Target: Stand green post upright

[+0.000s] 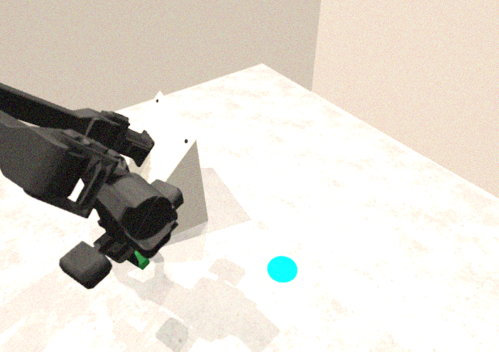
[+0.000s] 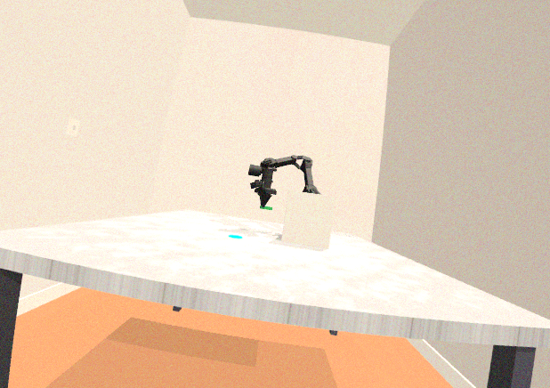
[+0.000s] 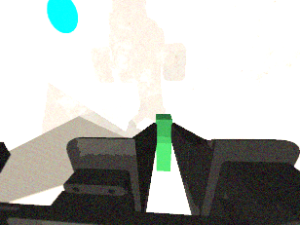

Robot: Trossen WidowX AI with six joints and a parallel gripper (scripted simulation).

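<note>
The green post (image 1: 142, 261) (image 2: 266, 208) (image 3: 164, 140) is held lying roughly level, well above the table. My gripper (image 2: 263, 206) (image 3: 164, 130) points down and is shut on the post, one finger on each side of it. In the top view the fingertips are mostly hidden behind the arm's wrist, and only one end of the post shows. The flat cyan circle (image 1: 282, 269) (image 2: 235, 237) (image 3: 62, 15) lies on the table, to the right of the gripper in the top view and at the upper left in the wrist view. Nothing stands on it.
A pale box-like block (image 1: 190, 195) (image 2: 307, 221) stands on the table (image 1: 383, 220) (image 2: 178, 260) beside the arm, to the right of the gripper and in front of the arm's base in the exterior view. It also shows at the lower left in the wrist view. Shadows of the arm fall near the circle.
</note>
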